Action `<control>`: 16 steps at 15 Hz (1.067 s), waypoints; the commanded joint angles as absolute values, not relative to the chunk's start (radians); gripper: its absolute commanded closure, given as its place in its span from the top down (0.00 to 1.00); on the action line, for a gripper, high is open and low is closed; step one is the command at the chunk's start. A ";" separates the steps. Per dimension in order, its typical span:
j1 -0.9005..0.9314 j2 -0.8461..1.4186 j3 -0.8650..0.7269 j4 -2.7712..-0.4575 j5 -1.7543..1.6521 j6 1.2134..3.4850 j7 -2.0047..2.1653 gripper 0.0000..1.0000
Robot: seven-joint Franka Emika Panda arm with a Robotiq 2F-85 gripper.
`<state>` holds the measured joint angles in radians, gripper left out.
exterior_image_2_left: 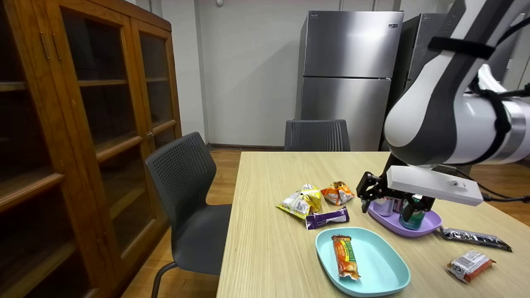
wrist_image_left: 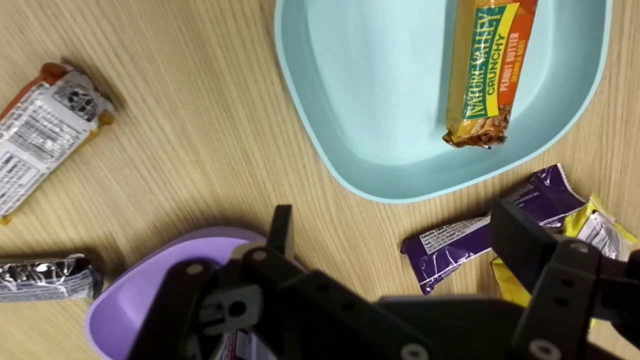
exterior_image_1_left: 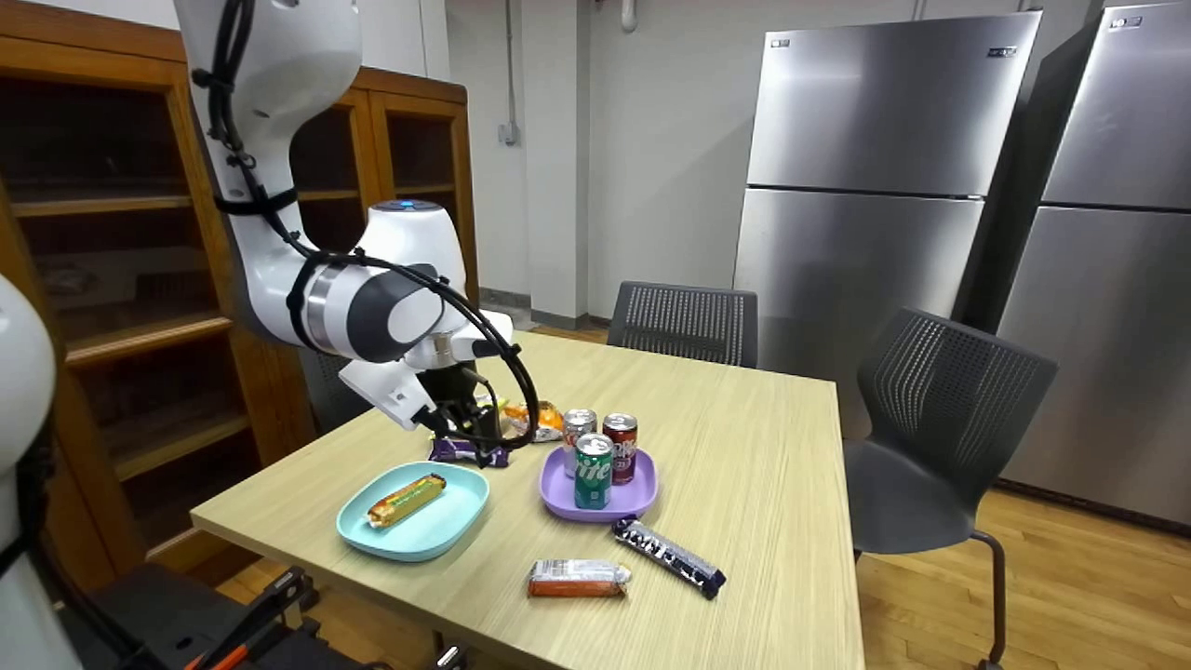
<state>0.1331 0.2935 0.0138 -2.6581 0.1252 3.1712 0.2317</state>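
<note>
My gripper (wrist_image_left: 392, 222) stands open over the table, its fingers wide apart with nothing between them. Below in the wrist view lies a purple wrapped bar (wrist_image_left: 450, 250), partly covered by the right-hand finger (wrist_image_left: 522, 240). Beyond it a light-blue plate (wrist_image_left: 400, 192) holds a Nature Valley bar (wrist_image_left: 492, 70). The left-hand finger overlaps a lilac plate (wrist_image_left: 120, 305) in that view. On this plate (exterior_image_1_left: 558, 502) are a green Sprite can (exterior_image_1_left: 593, 479), a dark red can (exterior_image_1_left: 622, 451) and a silver can (exterior_image_1_left: 577, 433). In an exterior view the gripper (exterior_image_2_left: 386, 210) hides part of those cans.
A yellow snack bag (exterior_image_2_left: 306, 200) and an orange one (exterior_image_2_left: 338, 193) lie beside the purple bar. A dark-wrapped bar (exterior_image_1_left: 668, 556) and a white-and-orange bar (exterior_image_1_left: 579, 579) rest near the lilac plate. Chairs (exterior_image_1_left: 684, 324), a wooden cabinet (exterior_image_2_left: 103, 103) and refrigerators (exterior_image_1_left: 875, 205) surround the table.
</note>
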 commanded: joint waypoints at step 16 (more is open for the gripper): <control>0.494 0.637 -0.166 -2.310 0.365 3.245 0.468 1.00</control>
